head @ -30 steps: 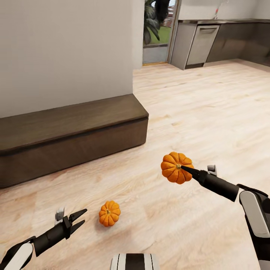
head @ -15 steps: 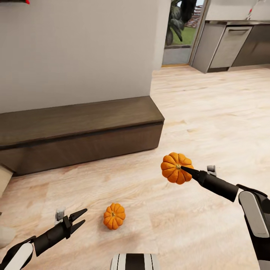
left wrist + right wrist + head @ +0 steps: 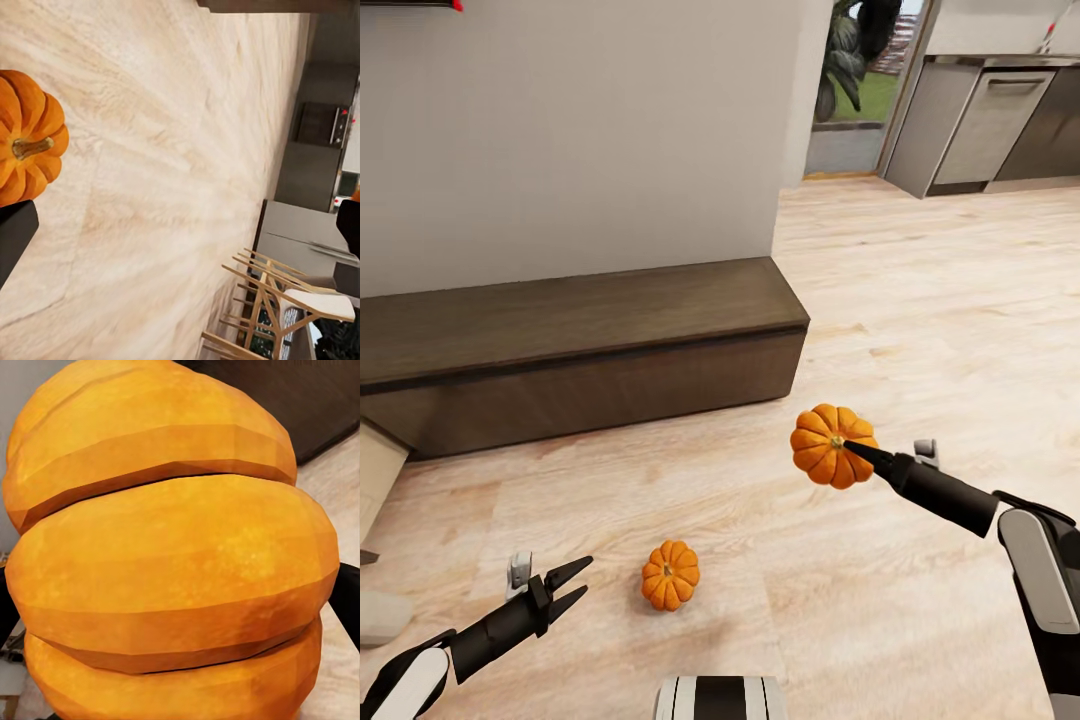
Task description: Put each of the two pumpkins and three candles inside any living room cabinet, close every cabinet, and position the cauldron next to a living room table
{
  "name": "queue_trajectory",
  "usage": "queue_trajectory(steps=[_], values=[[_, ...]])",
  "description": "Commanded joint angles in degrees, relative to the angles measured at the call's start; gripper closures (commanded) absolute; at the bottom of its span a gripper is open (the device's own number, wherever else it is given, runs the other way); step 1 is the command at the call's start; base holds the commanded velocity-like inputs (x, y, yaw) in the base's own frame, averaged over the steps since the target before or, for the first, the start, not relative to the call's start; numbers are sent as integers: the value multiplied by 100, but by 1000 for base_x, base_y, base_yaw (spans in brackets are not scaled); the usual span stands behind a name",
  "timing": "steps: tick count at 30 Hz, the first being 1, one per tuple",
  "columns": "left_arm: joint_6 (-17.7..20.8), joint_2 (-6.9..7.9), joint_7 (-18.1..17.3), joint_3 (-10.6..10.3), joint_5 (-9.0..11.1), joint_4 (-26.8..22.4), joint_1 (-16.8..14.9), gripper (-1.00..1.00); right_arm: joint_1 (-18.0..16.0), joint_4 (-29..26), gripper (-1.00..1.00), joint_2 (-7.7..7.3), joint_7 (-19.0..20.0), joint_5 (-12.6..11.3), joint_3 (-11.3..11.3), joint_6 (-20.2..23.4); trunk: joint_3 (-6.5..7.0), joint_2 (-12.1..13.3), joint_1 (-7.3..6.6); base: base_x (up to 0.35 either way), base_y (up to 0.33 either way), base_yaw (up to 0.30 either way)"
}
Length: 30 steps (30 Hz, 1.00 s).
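While gripper (image 3: pixel 852 450) seemingly clamps ribbed pumpkin (image 3: pixel 832 446), woodgrain floor (image 3: pixel 920 300)

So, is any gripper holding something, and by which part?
The right gripper holds a pumpkin around its ribbed body, near the stem. The left gripper is open, holding nothing.

Left tool (image 3: pixel 572 586) gapes — right tool (image 3: pixel 847 449) clamped.

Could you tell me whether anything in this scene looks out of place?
Yes: one pumpkin lies loose on the wooden floor before the cabinet, near the open left gripper; the right gripper holds the other pumpkin.
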Motion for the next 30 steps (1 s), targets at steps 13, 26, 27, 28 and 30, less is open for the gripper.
queue_trajectory(steps=[13, 26, 27, 28, 30], values=[[68, -61, 65, -7, 18, -5, -45, -100, -4, 15, 100, -9, -205, -58, -50, 142, -4, -1, -1, 0, 0, 0], [131, -238, 39, -48, -17, 911, -476, -100, -4, 3, 100, 10, -809, -20, 1, 342, -4, -1, -1, 0, 0, 0], [131, -247, 33, -63, -19, 1092, -567, -100, -4, 0, 100, 10, -856, -29, 3, 341, -4, -1, -1, 0, 0, 0], [131, -256, 25, -138, -21, 1253, -661, -100, -4, -8, 100, 10, -897, -45, 1, 338, -4, -1, -1, 0, 0, 0], [131, -243, 13, -263, -22, 1353, -723, -100, -4, -22, 100, 5, -922, -63, -1, 336, -4, -1, -1, 0, 0, 0]])
